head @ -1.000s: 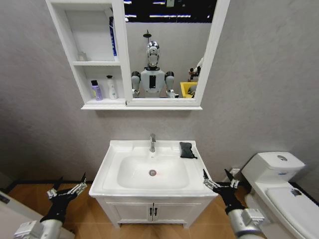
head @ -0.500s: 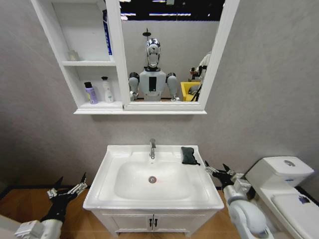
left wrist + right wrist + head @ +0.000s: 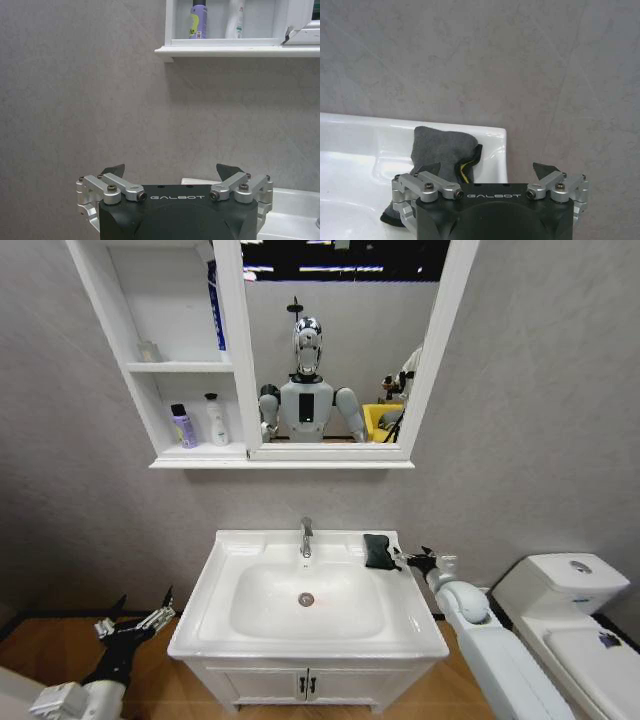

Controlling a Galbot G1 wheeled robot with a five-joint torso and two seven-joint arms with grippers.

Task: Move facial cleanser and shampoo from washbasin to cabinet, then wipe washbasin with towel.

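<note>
Bottles shelved, wiping not begun.
We see both bottles [image 3: 200, 423] in the cabinet [image 3: 150, 360] upper left; our right pincer [image 3: 418, 560], spread wide and empty, nears the towel [image 3: 377, 551] at the washbasin [image 3: 230, 635] rim, centre-right; left pincer [image 3: 133, 624] open, lower left.

The washbasin [image 3: 230, 570] is a white rectangular surface with an oval bowl sunk in its middle and a chrome tap [image 3: 306, 536] standing upright at the back edge, behind the bowl. On the flat back right corner lies the towel [image 3: 377, 551], a small dark crumpled cloth, resting on the ledge beside the tap and close to the right rim. Above, the cabinet [image 3: 180, 455] carries on its lowest shelf a purple bottle [image 3: 183, 425] and a white bottle [image 3: 216, 420], upright and side by side; a small clear item [image 3: 148, 351] sits on the shelf above.
</note>
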